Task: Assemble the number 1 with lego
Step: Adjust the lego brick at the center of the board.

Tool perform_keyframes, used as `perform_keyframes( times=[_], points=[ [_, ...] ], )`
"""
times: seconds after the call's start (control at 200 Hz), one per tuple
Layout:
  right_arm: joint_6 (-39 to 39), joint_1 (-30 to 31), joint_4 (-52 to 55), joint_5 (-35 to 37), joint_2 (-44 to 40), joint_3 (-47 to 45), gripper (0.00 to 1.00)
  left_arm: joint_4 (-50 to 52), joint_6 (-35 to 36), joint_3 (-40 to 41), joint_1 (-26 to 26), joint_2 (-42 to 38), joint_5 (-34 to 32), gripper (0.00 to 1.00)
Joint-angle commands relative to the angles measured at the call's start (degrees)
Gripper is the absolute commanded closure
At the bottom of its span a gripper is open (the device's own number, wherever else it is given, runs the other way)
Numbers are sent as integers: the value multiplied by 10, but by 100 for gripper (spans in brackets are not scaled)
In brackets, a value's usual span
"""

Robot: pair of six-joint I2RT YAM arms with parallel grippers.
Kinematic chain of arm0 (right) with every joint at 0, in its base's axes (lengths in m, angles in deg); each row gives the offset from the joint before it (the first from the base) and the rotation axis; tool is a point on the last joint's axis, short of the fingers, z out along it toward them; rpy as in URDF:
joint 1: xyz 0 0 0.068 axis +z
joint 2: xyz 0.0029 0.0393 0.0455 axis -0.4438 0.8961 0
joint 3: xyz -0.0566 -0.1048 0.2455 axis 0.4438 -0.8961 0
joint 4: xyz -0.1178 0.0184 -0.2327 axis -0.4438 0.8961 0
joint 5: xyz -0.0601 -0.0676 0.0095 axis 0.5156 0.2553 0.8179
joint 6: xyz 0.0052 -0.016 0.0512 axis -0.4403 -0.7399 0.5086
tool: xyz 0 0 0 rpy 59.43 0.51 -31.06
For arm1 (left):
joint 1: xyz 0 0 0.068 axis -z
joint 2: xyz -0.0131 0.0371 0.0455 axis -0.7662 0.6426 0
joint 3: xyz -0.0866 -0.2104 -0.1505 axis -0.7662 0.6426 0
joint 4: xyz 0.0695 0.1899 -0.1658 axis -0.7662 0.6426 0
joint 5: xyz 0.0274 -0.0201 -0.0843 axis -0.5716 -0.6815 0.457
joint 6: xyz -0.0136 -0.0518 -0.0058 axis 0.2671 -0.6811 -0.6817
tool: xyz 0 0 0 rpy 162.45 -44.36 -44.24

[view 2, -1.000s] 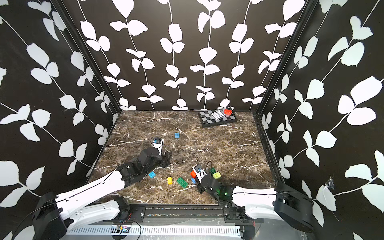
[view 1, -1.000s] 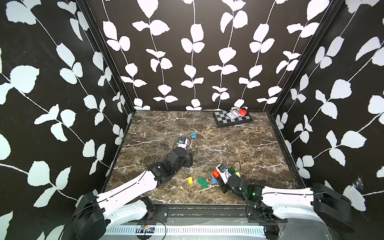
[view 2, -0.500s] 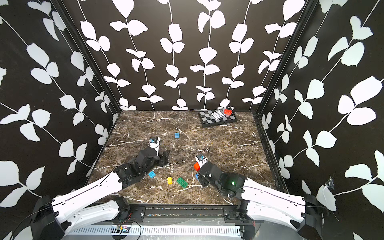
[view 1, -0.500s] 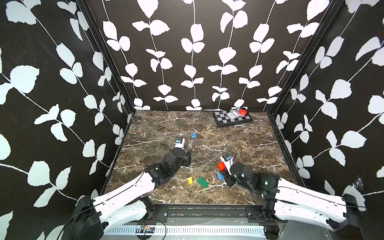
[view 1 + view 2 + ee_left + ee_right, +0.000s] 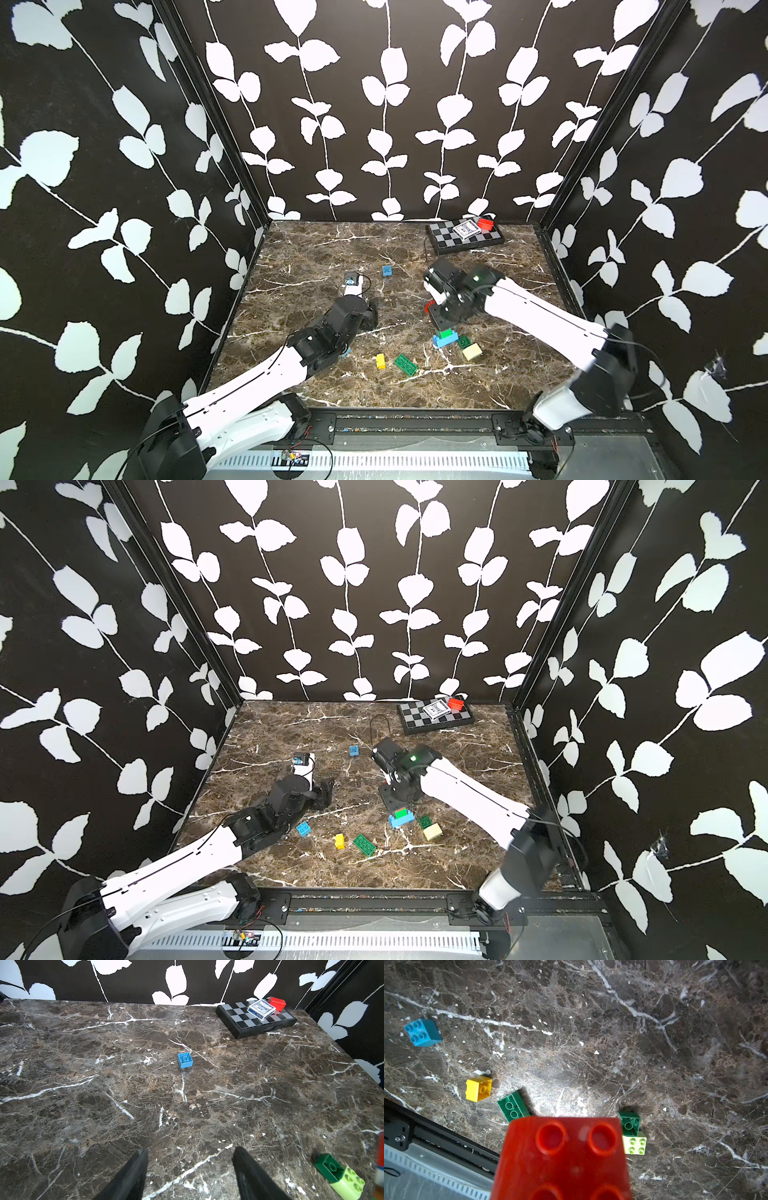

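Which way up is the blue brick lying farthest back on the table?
Upside down: the blue brick shows its hollow underside and centre tube facing up, no studs.

Card deck [image 5: 464, 229] & a block [image 5: 485, 224] are set on chessboard [image 5: 445, 240], rear-R of tabletop [image 5: 316, 257]; bricks [image 5: 405, 365] are scattered front-ctr, lone brick [image 5: 387, 271] mid-table.

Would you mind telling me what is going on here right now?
The right claw is shut on a red brick, holding it up in one stack with a green brick and a blue brick, likely to extend the number 1. The left claw is open and empty, raised over the marble table. A yellow brick and a cream brick lie loose nearby.
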Motion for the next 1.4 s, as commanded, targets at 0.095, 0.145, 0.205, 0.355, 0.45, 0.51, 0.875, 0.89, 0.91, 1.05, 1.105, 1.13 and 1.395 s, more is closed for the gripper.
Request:
perform_keyframes(
  times=[0.095,0.145,0.205,0.355,0.45,0.51,0.875,0.89,0.91,1.05,1.105,1.13,1.395],
  points=[
    [30,-47,155,-61,109,129,100,-11,6,18,-12,-25,-14,32],
    [35,-56,165,-67,130,150,100,-11,4,20,-15,-28,-17,32],
    [38,-69,173,-76,155,172,100,-12,5,21,-17,-30,-19,32],
    [40,-90,188,-79,209,217,100,-12,5,21,-22,-28,-18,32],
    [37,-101,192,-85,241,234,100,-12,4,22,-25,-26,-18,32],
    [34,-108,194,-92,260,244,99,-11,4,20,-27,-25,-18,32],
    [25,-130,183,-104,345,279,91,-7,-4,16,-34,-14,-19,33],
    [26,-129,183,-104,350,281,91,-7,-3,16,-34,-13,-18,32],
    [25,-131,185,-106,354,285,90,-8,-3,16,-33,-11,-18,32],
    [25,-136,180,-116,378,296,86,-8,-2,9,-35,-1,-15,33],
    [25,-139,179,-117,385,296,85,-8,-2,8,-37,1,-14,32],
    [25,-140,178,-118,388,297,85,-9,-2,8,-37,2,-13,33],
    [25,-146,169,-121,409,296,78,-13,-1,2,-40,15,-10,33]
  ],
)
